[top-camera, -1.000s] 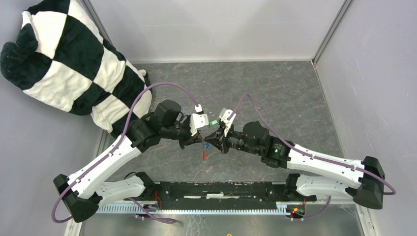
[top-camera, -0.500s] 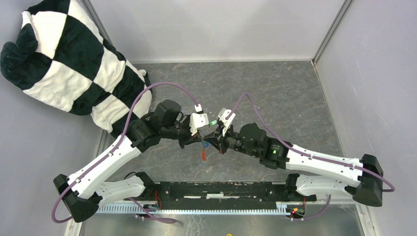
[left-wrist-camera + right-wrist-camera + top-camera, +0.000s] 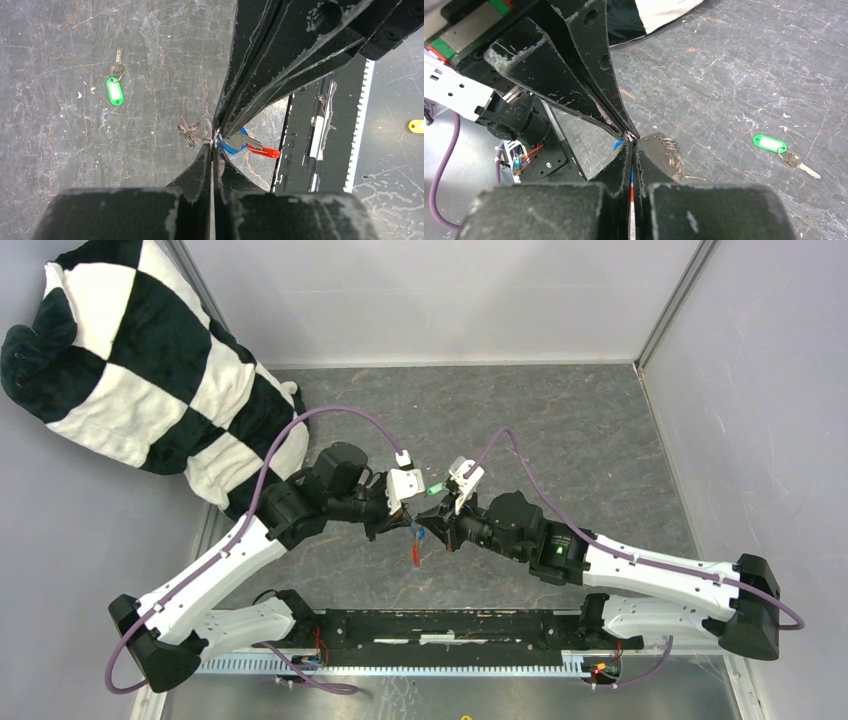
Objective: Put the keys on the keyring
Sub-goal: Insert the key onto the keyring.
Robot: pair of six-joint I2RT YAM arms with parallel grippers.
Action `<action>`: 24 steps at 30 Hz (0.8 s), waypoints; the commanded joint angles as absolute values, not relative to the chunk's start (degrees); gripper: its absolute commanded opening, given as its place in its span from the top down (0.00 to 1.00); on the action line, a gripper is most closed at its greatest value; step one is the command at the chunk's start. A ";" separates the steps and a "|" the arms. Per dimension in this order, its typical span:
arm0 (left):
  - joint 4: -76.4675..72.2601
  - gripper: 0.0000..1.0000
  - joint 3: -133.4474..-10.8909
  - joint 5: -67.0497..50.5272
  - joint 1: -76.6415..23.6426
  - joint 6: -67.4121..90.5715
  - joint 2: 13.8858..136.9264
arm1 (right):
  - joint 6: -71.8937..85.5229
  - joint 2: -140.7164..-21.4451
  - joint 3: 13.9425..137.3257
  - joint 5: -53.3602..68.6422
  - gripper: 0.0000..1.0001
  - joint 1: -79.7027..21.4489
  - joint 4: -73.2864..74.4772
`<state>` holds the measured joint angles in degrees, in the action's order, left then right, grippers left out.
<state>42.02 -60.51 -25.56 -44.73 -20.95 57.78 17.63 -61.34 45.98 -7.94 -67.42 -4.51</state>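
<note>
My left gripper [image 3: 414, 528] and right gripper [image 3: 432, 531] meet tip to tip above the table's middle, both shut. In the left wrist view the left gripper [image 3: 214, 146] pinches the thin ring of the keyring. Its grey-brown chain clump [image 3: 189, 133] sticks out to the left and its red tag [image 3: 265, 152] hangs to the right. The blue key [image 3: 239, 143] hangs at the same spot beside the red tag. The right gripper [image 3: 632, 145] is shut on the same ring, the chain clump [image 3: 672, 154] beside it. The green key [image 3: 115, 90] lies loose on the table and also shows in the right wrist view [image 3: 770, 143].
A black-and-white checked cushion [image 3: 130, 360] fills the far left corner. Grey walls [image 3: 760, 390] close in the table on three sides. A black base rail [image 3: 450, 625] runs along the near edge. A small yellow piece [image 3: 416, 125] lies beyond the rail.
The right gripper has turned slightly. Both grippers stay shut tip to tip on the keyring, with the red tag hanging below.
</note>
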 commanded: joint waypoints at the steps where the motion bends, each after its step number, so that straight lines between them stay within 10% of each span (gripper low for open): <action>1: 39.59 0.98 -61.45 -27.62 -44.87 -20.20 56.09 | 19.03 -59.71 46.51 -12.72 0.99 -67.31 -4.24; 24: 38.85 0.98 -61.50 -27.72 -44.91 -20.57 55.28 | 21.47 -58.76 45.74 -16.23 1.00 -67.27 -1.58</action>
